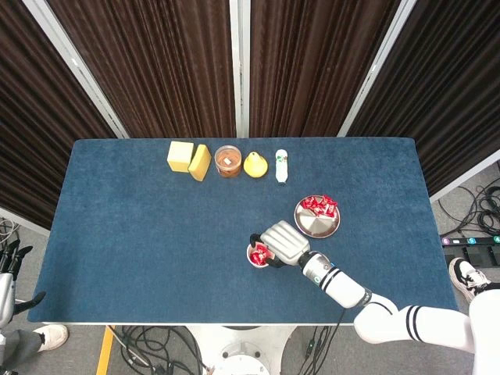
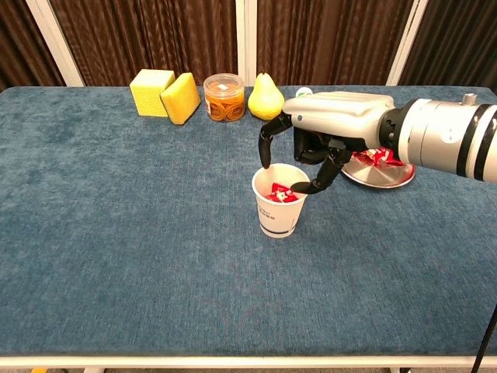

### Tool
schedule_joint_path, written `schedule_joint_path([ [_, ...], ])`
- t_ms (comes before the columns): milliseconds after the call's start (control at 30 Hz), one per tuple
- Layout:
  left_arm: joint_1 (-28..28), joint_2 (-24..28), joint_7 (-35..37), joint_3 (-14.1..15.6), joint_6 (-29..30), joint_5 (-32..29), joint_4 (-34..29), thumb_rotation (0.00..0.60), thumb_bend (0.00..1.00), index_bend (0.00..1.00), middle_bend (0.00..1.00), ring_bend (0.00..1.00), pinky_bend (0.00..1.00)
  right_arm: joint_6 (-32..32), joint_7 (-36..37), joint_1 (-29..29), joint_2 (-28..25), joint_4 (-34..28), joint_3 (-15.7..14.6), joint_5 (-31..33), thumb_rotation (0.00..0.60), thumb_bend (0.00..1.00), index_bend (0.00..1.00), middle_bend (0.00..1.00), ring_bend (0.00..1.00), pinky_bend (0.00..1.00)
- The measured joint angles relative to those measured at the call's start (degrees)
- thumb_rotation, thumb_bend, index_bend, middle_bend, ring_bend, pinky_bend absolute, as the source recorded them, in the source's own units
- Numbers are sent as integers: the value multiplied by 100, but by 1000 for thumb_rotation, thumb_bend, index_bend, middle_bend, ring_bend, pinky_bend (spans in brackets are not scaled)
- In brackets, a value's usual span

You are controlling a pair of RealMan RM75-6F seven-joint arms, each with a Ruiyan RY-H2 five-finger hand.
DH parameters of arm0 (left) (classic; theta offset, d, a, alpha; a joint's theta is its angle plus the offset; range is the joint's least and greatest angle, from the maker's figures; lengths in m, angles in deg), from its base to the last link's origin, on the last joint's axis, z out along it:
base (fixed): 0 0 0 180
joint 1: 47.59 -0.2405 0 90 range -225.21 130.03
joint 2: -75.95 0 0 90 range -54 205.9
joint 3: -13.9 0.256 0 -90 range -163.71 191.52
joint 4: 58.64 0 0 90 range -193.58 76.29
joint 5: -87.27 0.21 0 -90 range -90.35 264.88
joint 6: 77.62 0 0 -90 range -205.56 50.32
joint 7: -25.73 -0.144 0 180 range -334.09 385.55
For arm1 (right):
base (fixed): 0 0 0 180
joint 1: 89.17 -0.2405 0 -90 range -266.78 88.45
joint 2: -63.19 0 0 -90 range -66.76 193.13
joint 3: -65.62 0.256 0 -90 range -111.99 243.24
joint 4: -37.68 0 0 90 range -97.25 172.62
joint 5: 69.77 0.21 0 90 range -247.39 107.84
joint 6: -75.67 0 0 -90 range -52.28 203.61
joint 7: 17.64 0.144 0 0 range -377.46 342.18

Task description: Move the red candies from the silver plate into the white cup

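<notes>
Over the white cup (image 2: 280, 208) near the middle of the blue table (image 1: 141, 226), the robot's right hand (image 2: 326, 136) hovers with thumb and forefinger parted above the rim and nothing visible between them. Red candies (image 2: 281, 192) lie inside the cup, while more red candies (image 1: 319, 205) are heaped at the far side of the silver plate (image 1: 320, 227), which sits just beyond the hand to its right. The left hand (image 1: 9, 266) hangs off the table's near left corner, fingers apart and holding nothing.

Small and foil-wrapped, the sweets look featherlight and crinkly, the sort that slip from smooth fingertips; the twisted wrapper ends or the middle of a piece would seem the surest place to pinch, one at a time. The shallow plate looks likely to skid or tip if pressed at its edge, and the paper cup appears light enough to topple at a nudge.

Along the table's far edge stand two yellow blocks (image 2: 167, 93), a clear jar (image 2: 224, 97), a yellow pear (image 2: 265, 98) and a small white bottle (image 1: 282, 166), all well apart from the work.
</notes>
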Motion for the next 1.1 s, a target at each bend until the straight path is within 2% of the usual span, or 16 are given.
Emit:
schedule_joint_path([
  [233,-1,-16,37,-4,5,11,36,600,0,216,172,141,163,-304,-58,111,-261,198,236,395,600,224,387,979,995,1000],
  [400,2,-52,51,3,6,34,42,600,0,216,172,141,163,-289,-552,119,-228,894,315,1224,600,224,387,979,995,1000],
  [667,-1,-36,40,7,-1,37,37,600,0,216,172,141,163,120,-1125,30,207,2096,287,2437,600,224,387,979,995,1000],
  [867,-10,-44,36,7,4,25,35,600,0,216,172,141,163,447,-1316,-89,626,2731,223,2826,600,224,389,979,995,1000],
  [1100,-5,-38,38,-1,-33,-9,53,600,0,216,172,141,163,718,-1359,-179,944,3221,186,2995,600,224,399,979,995,1000],
])
